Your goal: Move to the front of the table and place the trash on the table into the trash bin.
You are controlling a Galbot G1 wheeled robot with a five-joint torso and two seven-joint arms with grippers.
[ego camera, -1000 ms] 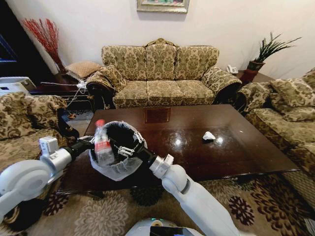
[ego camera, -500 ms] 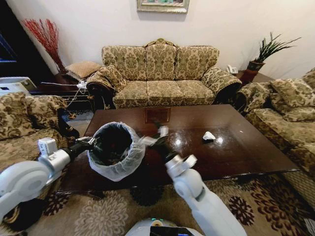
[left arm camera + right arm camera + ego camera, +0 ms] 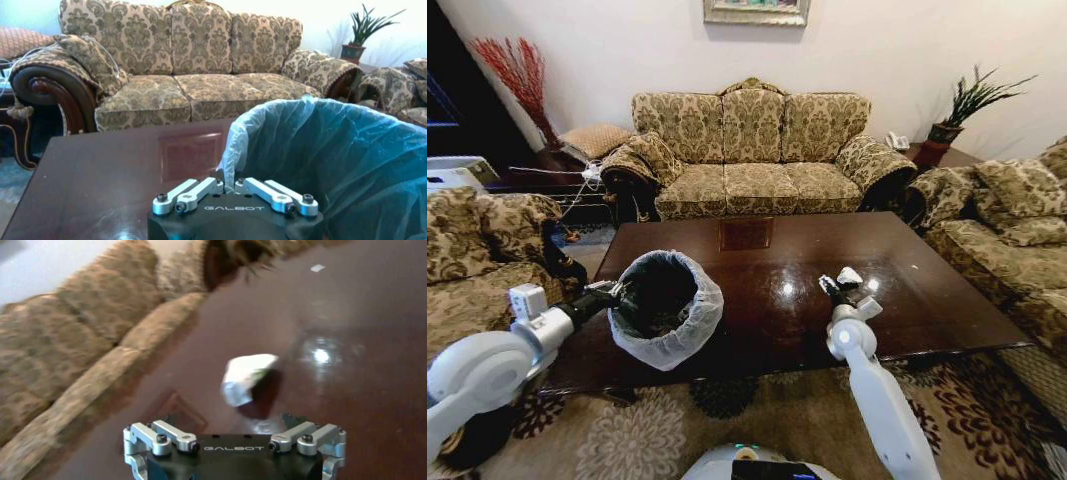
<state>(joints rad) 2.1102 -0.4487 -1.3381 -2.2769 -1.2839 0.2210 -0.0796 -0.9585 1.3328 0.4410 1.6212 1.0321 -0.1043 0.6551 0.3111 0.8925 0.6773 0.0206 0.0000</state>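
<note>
Head view: the trash bin (image 3: 665,308), bag-lined with a dark inside, sits near the counter's (image 3: 927,300) left front corner, the left tool (image 3: 615,295) clamped on its rim; the right tool (image 3: 835,287) reaches toward the white tissue (image 3: 851,275); left wrist view: closed fingers (image 3: 200,189) pinch the liner (image 3: 320,150); right wrist view: fingers (image 3: 150,432) spread open just short of the tissue (image 3: 245,376).

"GALBOT" stands in white letters on the left tool (image 3: 230,186); the same word on the right tool (image 3: 233,426).
</note>
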